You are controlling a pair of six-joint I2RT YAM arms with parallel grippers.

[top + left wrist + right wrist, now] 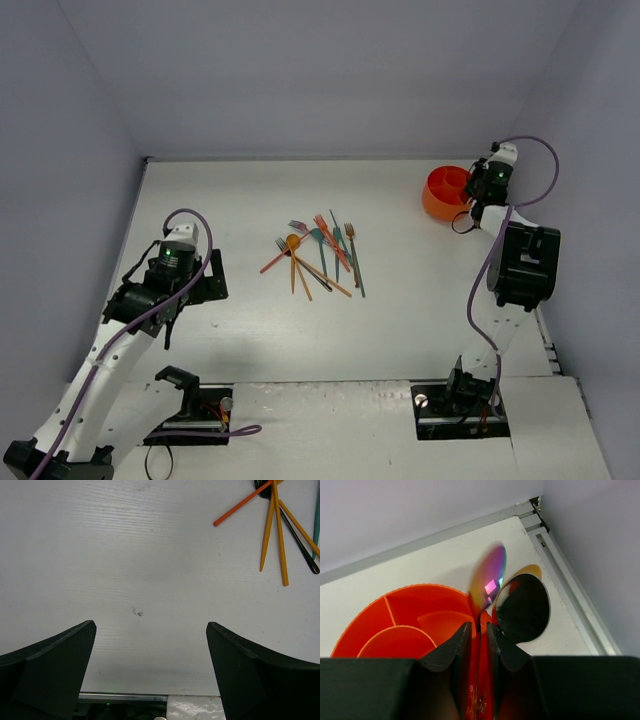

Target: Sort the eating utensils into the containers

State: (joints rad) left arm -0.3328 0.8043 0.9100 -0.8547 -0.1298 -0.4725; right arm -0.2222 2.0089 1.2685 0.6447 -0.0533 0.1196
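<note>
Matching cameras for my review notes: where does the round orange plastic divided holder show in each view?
Top external: round orange plastic holder far right, near the table's back edge.
Left wrist: not in it.
Right wrist: holder left of centre, an iridescent spoon at its right edge.
Shared landmark: the white table top.

Iridescent spoon (489, 582) at orange holder (410, 615)
</note>
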